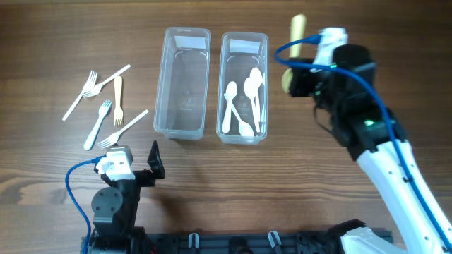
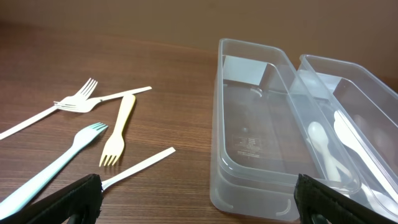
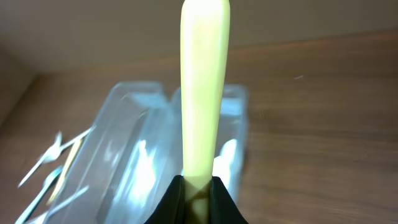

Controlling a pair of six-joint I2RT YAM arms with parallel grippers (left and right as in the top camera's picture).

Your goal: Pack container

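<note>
Two clear plastic containers stand side by side. The left one point(image 1: 164, 85) is empty and also shows in the left wrist view point(image 2: 249, 180). The right one point(image 1: 220, 85) holds white spoons point(image 1: 244, 99). Several plastic forks point(image 1: 106, 106) lie on the table left of the containers, among them a yellow fork point(image 2: 121, 127). My right gripper point(image 1: 291, 77) is shut on a pale yellow utensil handle point(image 1: 296, 28), held just right of the spoon container; the handle point(image 3: 202, 93) points up from the jaws point(image 3: 199, 193). My left gripper point(image 1: 145, 166) is open and empty, low near the front edge point(image 2: 199, 208).
The wooden table point(image 1: 70, 42) extends around the containers. The right arm and its blue cable point(image 1: 367, 92) cross the right side. The containers appear blurred in the right wrist view point(image 3: 124, 143).
</note>
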